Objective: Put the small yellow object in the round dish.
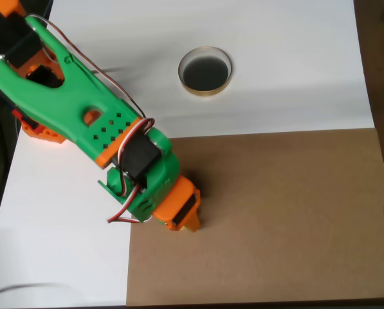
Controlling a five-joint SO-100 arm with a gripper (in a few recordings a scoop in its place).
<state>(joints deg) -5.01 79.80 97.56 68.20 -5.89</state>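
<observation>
- One overhead view is all I have, so everything below is read from it.
- My end effector (186,222), the orange-tipped head of my green plastic arm (69,96), hangs over the brown cardboard sheet (275,212), just inside that sheet's left edge and near its upper edge.
- Seen from straight above, my own wrist body hides most of the fingers; they stand narrow, but I cannot tell whether they are closed on anything.
- A bit of the tiny yellow plastic piece is visible to me at my fingertips.
- Up on the white surface (282,64) sits the small shallow round dish with a pale cream rim and dark inside (205,71), well apart from my end effector, slightly to the right.
- My judgement: the step in hand is the grasp or the first lift. To do it well I should confirm the grip before travelling, rise straight, then carry toward the dish and release low over its dark centre, since the dish is small and the piece could bounce off the rim.
- Room is generous: the path between me and the dish looks bare, and the seam between cardboard and white is the one edge a dragged fingertip might catch.
- Right of the dish the white surface ends near the picture's right side; I need not go there.
</observation>
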